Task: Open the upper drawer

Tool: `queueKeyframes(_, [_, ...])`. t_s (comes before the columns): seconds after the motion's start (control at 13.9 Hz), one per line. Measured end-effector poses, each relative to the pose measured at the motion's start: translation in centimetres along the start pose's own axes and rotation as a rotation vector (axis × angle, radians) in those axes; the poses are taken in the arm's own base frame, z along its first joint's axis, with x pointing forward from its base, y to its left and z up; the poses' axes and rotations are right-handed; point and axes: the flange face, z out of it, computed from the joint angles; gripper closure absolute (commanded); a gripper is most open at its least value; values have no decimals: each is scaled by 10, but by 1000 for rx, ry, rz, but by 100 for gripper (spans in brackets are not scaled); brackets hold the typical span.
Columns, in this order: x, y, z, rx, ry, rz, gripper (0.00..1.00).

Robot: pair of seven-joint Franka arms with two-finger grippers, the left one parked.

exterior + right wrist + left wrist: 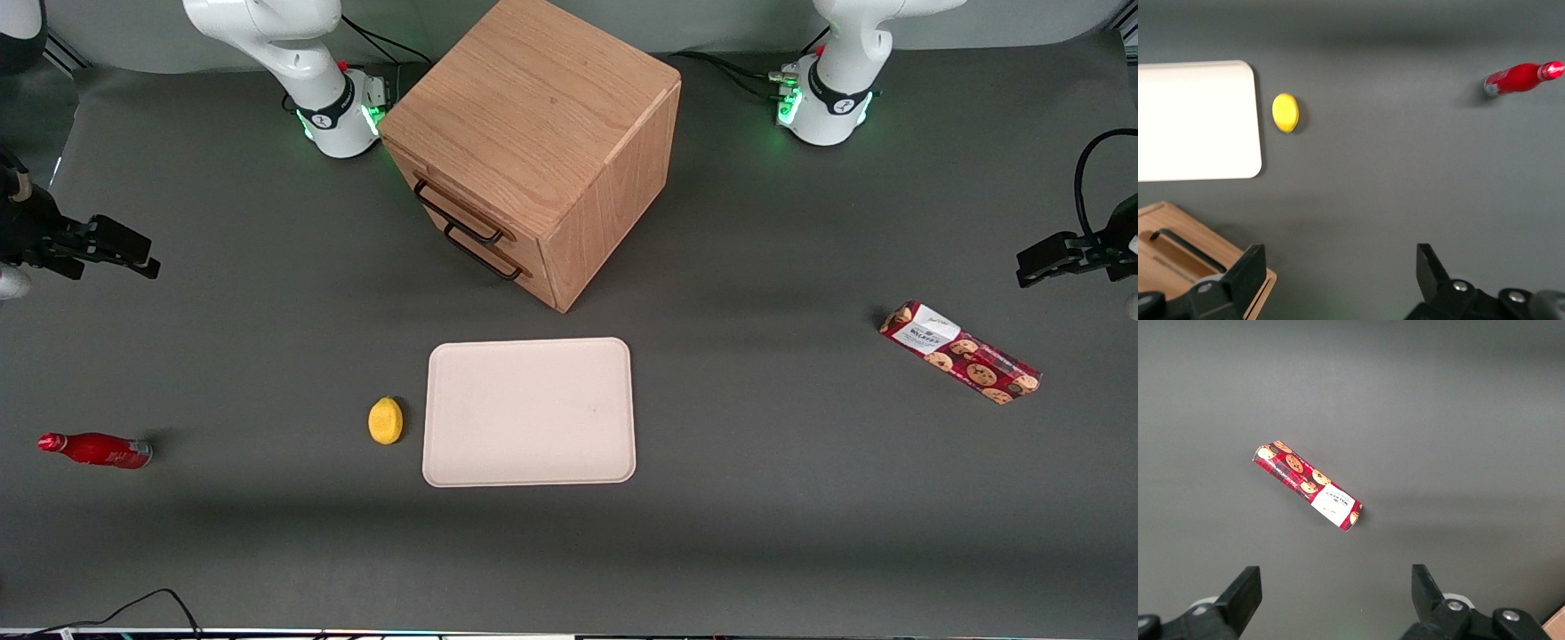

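A: Where did the claw point(147, 258) stand relative to the upper drawer point(444, 197)?

B: At the working arm's end of the worktop point(800, 498), well apart from the oak cabinet point(533, 133), fingers spread wide and holding nothing. The drawer sat closed, topmost of two, with a thin black bar handle point(458, 216).

A: What risk applied?

B: Probably hooking the identical lower drawer's handle point(483, 253), which lay just beside the upper one. The slim, smooth bar might also slip between the fingers, and the light cabinet could slide on the matte grey surface.
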Motion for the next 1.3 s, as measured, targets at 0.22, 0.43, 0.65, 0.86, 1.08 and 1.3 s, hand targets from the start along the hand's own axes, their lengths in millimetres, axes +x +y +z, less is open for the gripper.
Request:
queueKeyframes(0.22, [-5, -49, 6, -1, -31, -99, 0])
queueKeyframes(0.43, [-8, -110, 22, 1, -64, -226, 0])
queueKeyframes(0.65, [-14, -166, 43, 14, -103, -382, 0])
queueKeyframes(0.86, [-26, -206, 58, 32, -126, -553, 0])
queueKeyframes(1.08, [-35, -233, 82, 49, -159, -673, 0])
queueKeyframes(1.3, [-44, -258, 111, 61, -183, -749, 0])
